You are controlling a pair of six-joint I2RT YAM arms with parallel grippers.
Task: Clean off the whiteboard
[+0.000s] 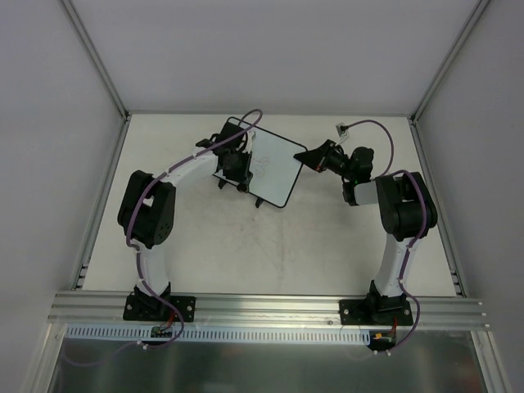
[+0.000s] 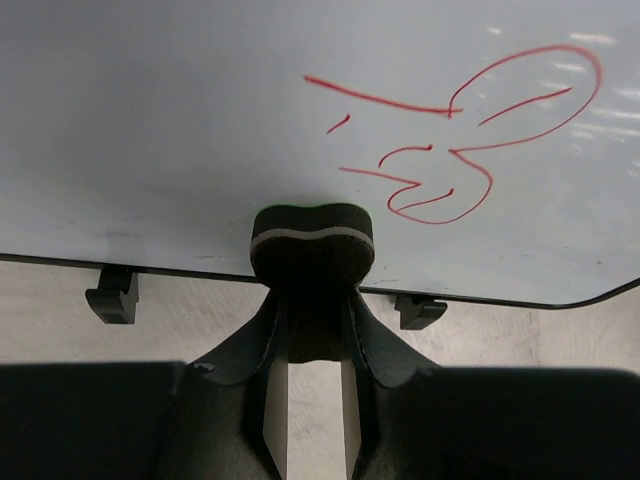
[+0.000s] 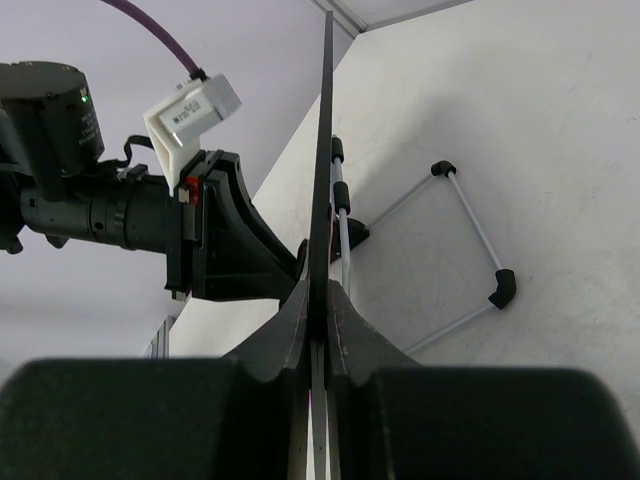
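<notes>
Whiteboard [image 1: 277, 168] propped at a slant on the desk [image 1: 246, 254], red drawing not yet wiped.

It is a small white rectangle with rounded corners and a thin black frame. It sits far back on the desk, turned so one corner points toward the near edge. Two small black feet [image 2: 112, 296] stick out under its lower frame. A looping red marker sketch [image 2: 470, 140] covers the right part of the face, and the left part is bare. The right fingers [image 3: 288, 325] pinch its right edge. A dark eraser [image 2: 311, 245], clamped in the left fingers [image 2: 250, 350], sits at the face just above the lower frame.
</notes>
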